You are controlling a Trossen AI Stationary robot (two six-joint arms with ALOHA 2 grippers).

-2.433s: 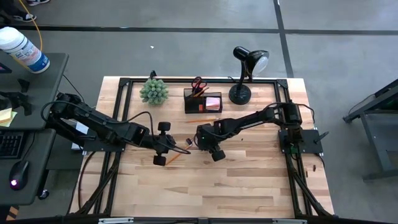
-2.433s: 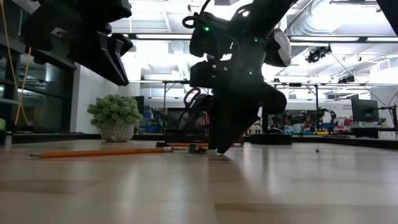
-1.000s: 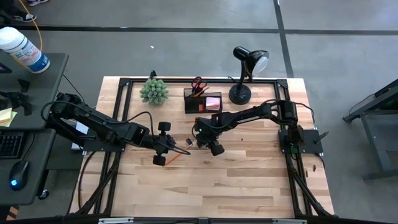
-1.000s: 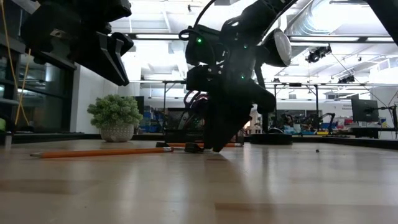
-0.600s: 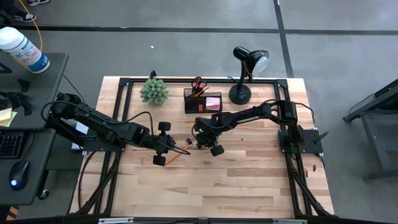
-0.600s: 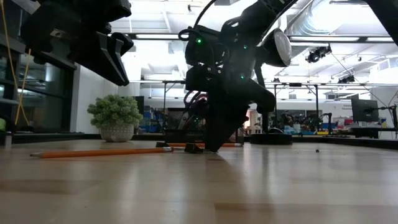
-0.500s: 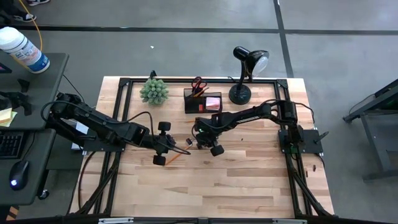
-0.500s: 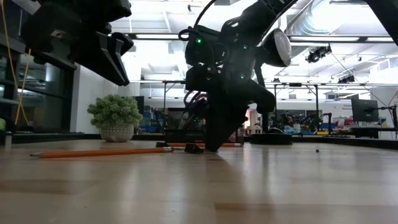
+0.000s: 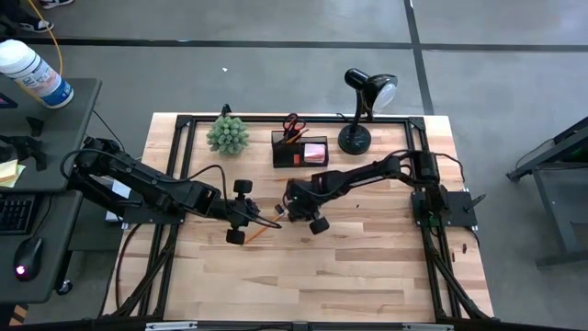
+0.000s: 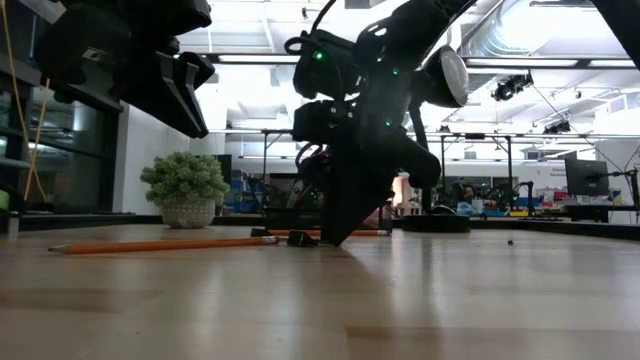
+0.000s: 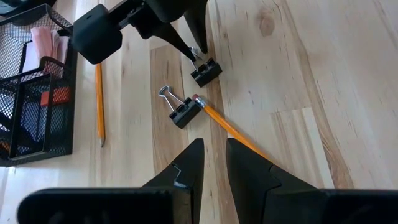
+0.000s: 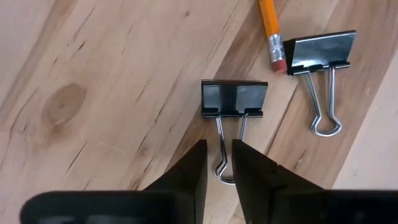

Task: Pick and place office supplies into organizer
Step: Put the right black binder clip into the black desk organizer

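right gripper (image 12: 217, 163) down at table centre, fingers narrowed around wire handle of a binder clip (image 12: 234, 99). second clip (image 12: 321, 51) and pencil (image 12: 271, 22) at 9 o'clock. organizer (image 9: 299, 149) at 12 o'clock by table's far edge. bare wood toward 6. left gripper (image 11: 211, 165) at 9 o'clock, slightly parted, empty.

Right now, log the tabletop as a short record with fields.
Right hand: lowered at the handle end of one binder clip
Left hand: hovering over the table, fingers narrowly apart, empty
Second binder clip: beside the eraser end of a pencil
Other pencil: flat alongside the organizer
Organizer contents: scissors, pink notes
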